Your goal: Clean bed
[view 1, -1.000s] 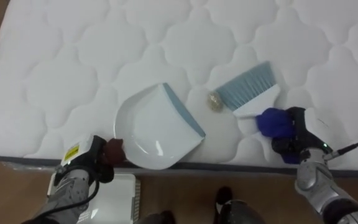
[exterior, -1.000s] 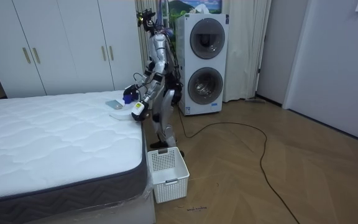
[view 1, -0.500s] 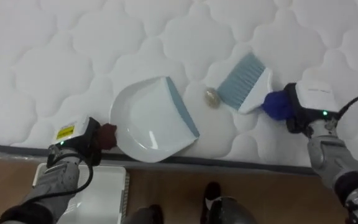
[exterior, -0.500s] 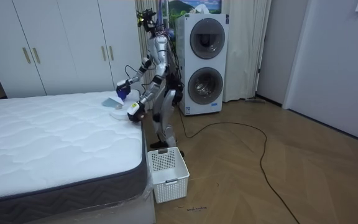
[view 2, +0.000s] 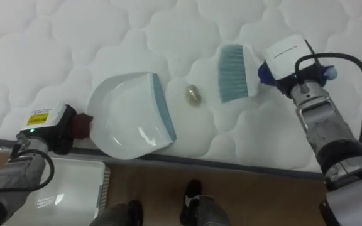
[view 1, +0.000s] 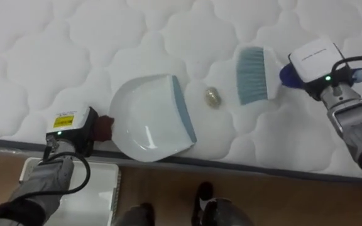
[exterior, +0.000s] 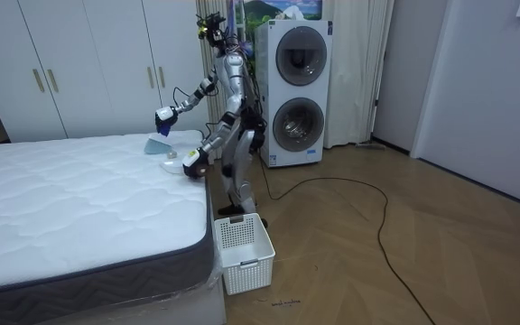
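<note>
Quilted white mattress [view 1: 74, 50], dustpan [view 1: 146, 119], small crumpled scrap [view 1: 213, 96]

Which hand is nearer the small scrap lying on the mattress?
Right. The right hand holds the brush just right of the scrap; the left hand grips the dustpan by its handle at the mattress edge, farther left.

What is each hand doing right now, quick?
Left hand: shut on the dark red handle of the white plastic dustpan.
Right hand: shut on the blue handle of the white brush with pale blue bristles.
</note>
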You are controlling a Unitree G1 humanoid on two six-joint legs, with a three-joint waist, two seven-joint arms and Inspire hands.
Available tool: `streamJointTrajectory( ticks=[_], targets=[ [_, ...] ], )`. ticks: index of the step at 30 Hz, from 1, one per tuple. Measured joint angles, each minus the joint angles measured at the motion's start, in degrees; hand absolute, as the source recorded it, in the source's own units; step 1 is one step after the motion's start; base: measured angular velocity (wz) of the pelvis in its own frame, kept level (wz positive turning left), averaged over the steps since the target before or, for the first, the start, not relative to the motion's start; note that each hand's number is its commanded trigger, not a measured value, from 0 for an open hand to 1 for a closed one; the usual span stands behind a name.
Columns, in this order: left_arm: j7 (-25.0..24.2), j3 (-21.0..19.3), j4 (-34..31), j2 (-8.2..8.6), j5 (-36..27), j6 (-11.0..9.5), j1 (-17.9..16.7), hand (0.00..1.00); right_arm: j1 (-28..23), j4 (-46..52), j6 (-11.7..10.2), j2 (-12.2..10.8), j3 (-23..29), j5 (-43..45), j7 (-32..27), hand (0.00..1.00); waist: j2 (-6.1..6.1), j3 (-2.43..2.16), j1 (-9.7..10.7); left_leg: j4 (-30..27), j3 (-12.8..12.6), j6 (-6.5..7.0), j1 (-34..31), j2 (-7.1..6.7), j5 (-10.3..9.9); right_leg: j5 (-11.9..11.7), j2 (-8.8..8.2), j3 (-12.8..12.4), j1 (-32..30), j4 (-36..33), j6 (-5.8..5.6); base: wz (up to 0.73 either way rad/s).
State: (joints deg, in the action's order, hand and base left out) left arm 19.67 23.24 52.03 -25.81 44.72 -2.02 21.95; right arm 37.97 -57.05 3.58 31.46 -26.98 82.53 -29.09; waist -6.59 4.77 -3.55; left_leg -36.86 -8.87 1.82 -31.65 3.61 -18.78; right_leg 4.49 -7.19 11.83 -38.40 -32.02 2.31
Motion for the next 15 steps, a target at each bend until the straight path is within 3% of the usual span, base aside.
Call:
streamJointTrajectory(
  ticks=[4,15],
  targets=[
    [-0.5,0.0,-0.4,-0.59,-0.1,-0.2,-0.1,1.0,-0.4,4.5,0.2,0.3,-1.1,2.9,3.8,1.0,-0.33,-0.14,0.1,0.2,-0.1,-0.04,0.4,0.71,0.0,-0.5,0.51,0.8,0.9,1.2,0.19,-0.04],
    [-2.8,0.1,-0.4,-2.25,-0.8,-0.7,-0.5,1.0,-3.5,13.9,-0.5,0.3,-1.2,3.6,10.2,1.0,-1.18,-0.68,1.6,0.0,-0.1,-0.05,1.2,0.88,0.0,-0.5,0.49,1.3,1.9,1.2,0.21,0.0]
  ],
)
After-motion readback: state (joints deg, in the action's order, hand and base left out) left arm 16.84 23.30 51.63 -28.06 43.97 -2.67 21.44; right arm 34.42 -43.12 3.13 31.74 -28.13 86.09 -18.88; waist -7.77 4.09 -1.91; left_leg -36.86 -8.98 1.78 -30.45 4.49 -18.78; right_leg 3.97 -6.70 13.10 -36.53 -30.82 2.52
